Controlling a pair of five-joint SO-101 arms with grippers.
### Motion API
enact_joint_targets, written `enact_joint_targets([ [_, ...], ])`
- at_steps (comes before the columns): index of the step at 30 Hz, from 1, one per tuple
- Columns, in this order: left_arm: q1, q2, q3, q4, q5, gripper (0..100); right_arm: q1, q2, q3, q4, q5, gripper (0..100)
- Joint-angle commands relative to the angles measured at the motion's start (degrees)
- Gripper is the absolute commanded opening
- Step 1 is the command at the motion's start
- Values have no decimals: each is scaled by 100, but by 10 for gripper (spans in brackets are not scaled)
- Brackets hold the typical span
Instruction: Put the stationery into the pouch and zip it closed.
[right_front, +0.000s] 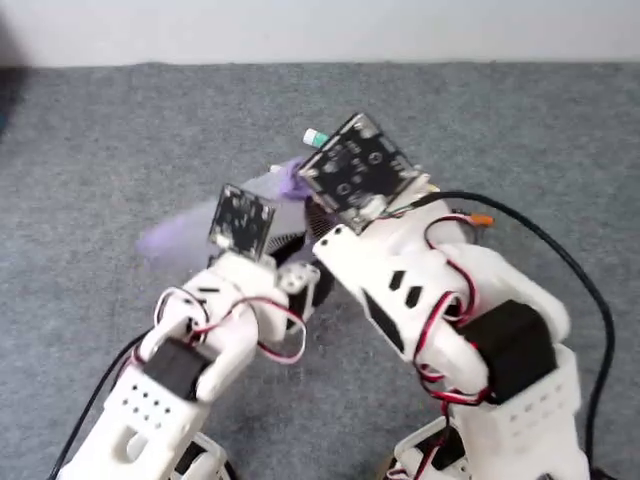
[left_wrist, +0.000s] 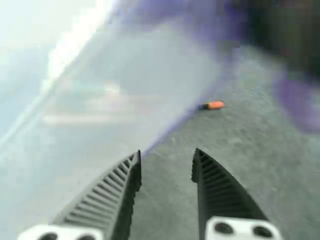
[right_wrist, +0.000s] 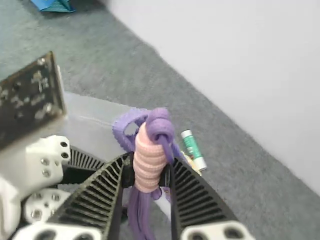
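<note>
your right gripper (right_wrist: 150, 161) is pinching the pink pull (right_wrist: 147, 147) of the pouch (right_front: 175, 238), which hangs at nine o'clock above the carpet (right_front: 100, 130); your left gripper (left_wrist: 166, 152) hangs spread over its edge. a green stick (right_wrist: 193, 149) at twelve o'clock and an orange piece (left_wrist: 214, 105) at three seem to lie outside, so zipping now would likely shut them out, and the unpinned pouch may swing.

Left arm (right_front: 190, 350) and right arm (right_front: 450, 300) both stretched forward, wrists close together (right one sits higher). Left end effector (left_wrist: 167, 159): fingers spread apart, angled downward. Right end effector (right_wrist: 150, 161): fingers pinched tight on pink-wrapped cord (right_wrist: 149, 142), held upright between them.
</note>
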Motion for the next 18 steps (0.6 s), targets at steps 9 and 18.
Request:
enact_joint_targets([
  [9,-352,923,-453,-536,53,164,40,-57,9,207,255,8],
  [18,-387,-255,-690,1160,44,164,-374,-110,923,374,-695,8],
])
